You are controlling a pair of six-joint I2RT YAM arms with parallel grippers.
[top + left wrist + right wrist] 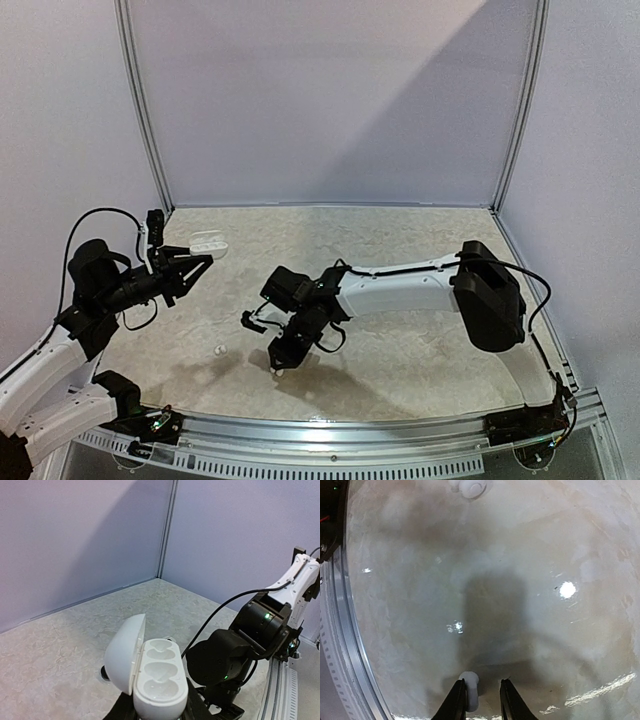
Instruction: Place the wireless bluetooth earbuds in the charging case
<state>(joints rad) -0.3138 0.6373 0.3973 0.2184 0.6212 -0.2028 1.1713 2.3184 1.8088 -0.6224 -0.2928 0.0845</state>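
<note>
Right gripper [481, 700] reaches for a white earbud [470, 690] at six o'clock above the table [530, 580]; left gripper [157, 712] clamps the open charging case [155, 680]

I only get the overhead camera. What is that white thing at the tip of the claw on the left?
Observer: The left wrist view shows the left claw gripping a white charging case with its lid swung open.
Operator: Is anything inside it yet?
Observer: No. Both wells of the case are empty.
Operator: And the other claw, the one down low in the middle?
Observer: The right wrist view shows a white earbud at the tips of the right claw, resting against one finger. It is not pinched yet.
</note>
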